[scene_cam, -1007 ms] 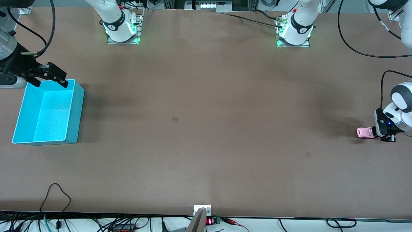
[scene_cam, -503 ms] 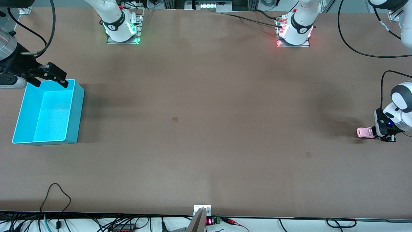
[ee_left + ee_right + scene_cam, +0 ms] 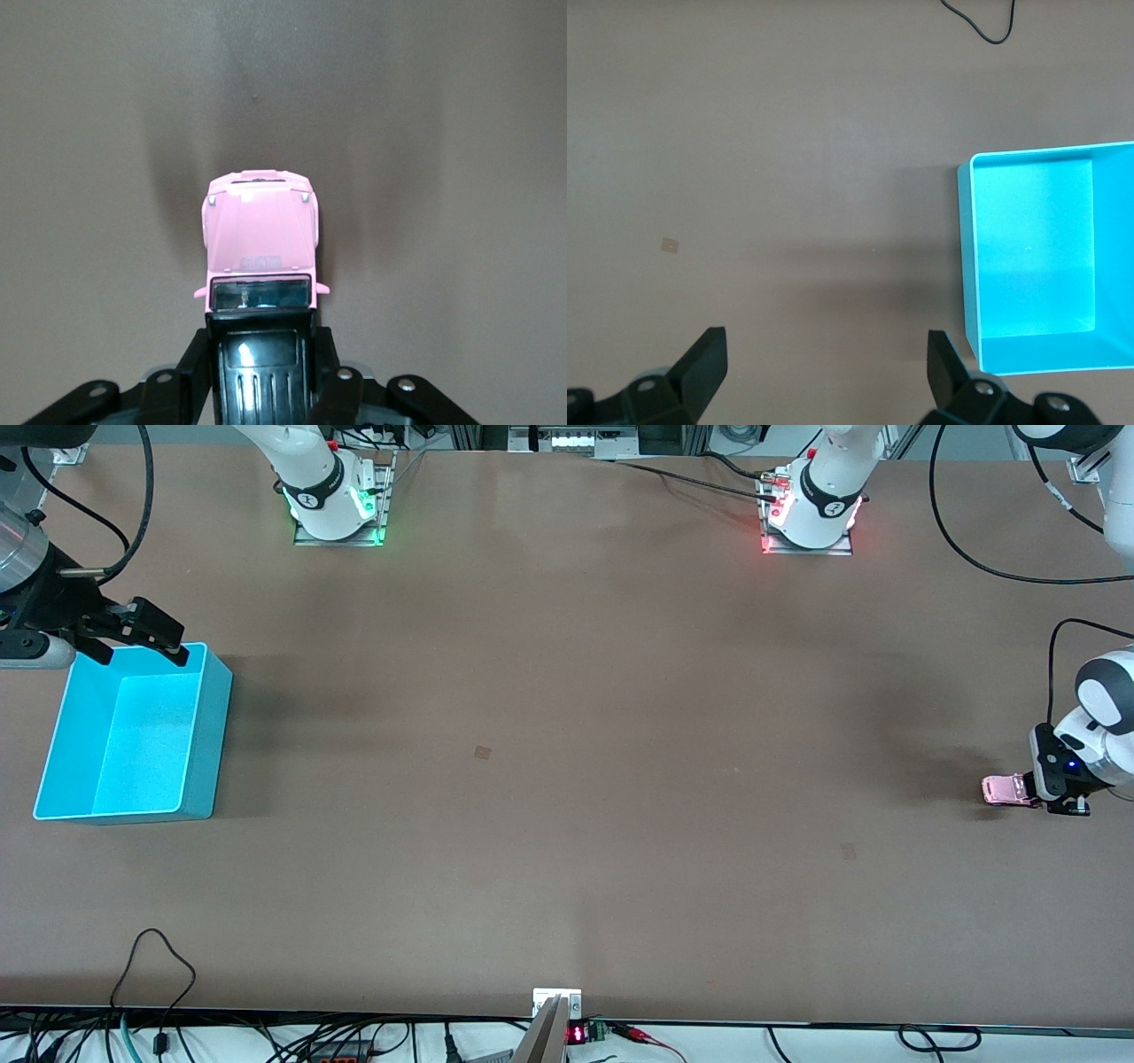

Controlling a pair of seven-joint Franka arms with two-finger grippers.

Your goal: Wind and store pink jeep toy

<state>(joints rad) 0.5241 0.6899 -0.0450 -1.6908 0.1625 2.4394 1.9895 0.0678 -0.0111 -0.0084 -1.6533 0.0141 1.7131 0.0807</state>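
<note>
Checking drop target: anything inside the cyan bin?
Nothing seen inside the cyan bin: bare floor in the front and right wrist views. The open right gripper covers its rim toward the bases. The left gripper grips the pink jeep toy.

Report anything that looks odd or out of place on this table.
Nothing stands out. The left gripper holds the pink jeep by its black rear, level. The right gripper waits open high up beside the empty blue bin, which sits upright.

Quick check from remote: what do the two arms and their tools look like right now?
Both arms are white with black joint bands and black cables. The left tool is black with a blue light; the right tool has black angular fingers.
</note>
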